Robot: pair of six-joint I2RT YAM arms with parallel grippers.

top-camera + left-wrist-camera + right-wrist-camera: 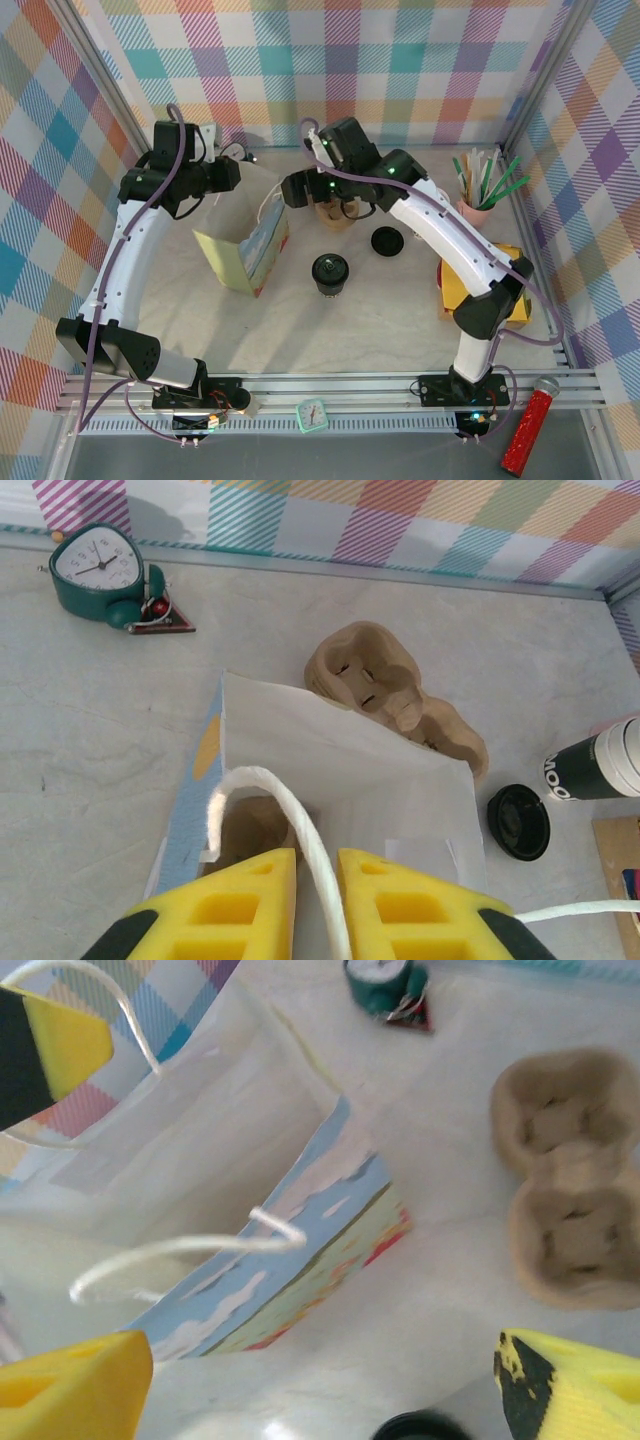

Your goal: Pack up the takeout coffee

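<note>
A paper bag (245, 250) with a blue and yellow print stands open on the table, left of centre. My left gripper (317, 855) is above its far rim, part open around the bag's white rope handle (290, 800), which runs between the yellow fingers. From above, the left gripper (232, 172) is at the bag's back edge. My right gripper (320, 1380) is open, hovering beside the bag's printed wall (300, 1250) with nothing between its fingers. Deep inside the bag is a tan rounded shape (245, 830); I cannot tell if it is the takeout coffee.
A moulded pulp cup carrier (335, 210) lies behind the bag, near the right gripper (292, 188). A loose black lid (387, 241) and a black tumbler (330, 272) stand mid-table. A pink cup of sticks (478, 205) and a yellow box (480, 285) are at the right. A green clock (312, 414) sits on the front rail.
</note>
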